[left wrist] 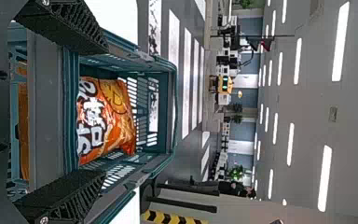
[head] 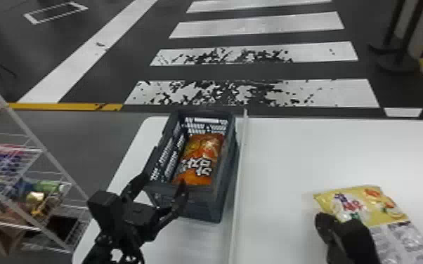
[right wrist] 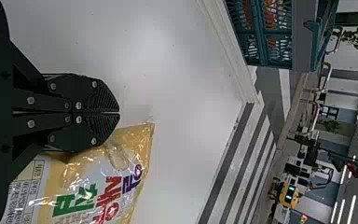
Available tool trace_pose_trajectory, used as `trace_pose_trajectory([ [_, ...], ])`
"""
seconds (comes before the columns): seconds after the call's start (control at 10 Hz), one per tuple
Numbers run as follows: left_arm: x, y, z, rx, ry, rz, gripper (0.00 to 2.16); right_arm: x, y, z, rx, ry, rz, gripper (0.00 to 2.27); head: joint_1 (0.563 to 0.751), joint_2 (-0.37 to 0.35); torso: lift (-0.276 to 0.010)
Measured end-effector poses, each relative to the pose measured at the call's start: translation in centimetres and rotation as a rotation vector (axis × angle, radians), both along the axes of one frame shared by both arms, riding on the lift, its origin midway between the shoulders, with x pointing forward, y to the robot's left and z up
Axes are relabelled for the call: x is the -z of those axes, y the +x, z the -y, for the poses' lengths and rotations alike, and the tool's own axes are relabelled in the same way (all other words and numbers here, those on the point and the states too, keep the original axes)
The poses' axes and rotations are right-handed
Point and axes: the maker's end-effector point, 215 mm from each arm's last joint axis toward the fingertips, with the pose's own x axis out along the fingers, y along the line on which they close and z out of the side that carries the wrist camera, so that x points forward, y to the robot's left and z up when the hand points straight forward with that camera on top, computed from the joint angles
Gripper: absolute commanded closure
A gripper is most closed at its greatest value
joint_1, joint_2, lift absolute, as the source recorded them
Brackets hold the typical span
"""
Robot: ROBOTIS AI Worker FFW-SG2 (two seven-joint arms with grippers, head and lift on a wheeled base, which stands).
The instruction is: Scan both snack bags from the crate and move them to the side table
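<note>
Head view: yellow bag (head: 365, 207) lies on white table (head: 291, 151) — probably done, scan unclear. Orange bag (head: 200, 161) is in crate (head: 203, 207), still to do — left gripper (head: 164, 180) wide, right gripper (right wrist: 119, 113) closed, empty.

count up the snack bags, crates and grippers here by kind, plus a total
Snack bags: 2 (orange bag in the crate, yellow bag on the white table)
Crates: 1 (dark crate)
Grippers: 2 (left gripper, right gripper)
Total: 5
</note>
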Motion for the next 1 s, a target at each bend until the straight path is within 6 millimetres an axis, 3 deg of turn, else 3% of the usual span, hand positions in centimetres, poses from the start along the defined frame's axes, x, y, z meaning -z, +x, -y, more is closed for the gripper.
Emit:
trace_pose_trajectory([
  [0.6,-0.2,0.3,-0.2,0.002,0.002,0.004,0.06,0.5,3.5,3.8,0.040,-0.067,-0.018,2.24,0.695,0.159,-0.099],
  [1.0,-0.2,0.4,-0.2,0.003,0.003,0.005,0.06,1.0,4.5,5.1,0.055,-0.086,-0.032,2.24,0.695,0.139,-0.099],
])
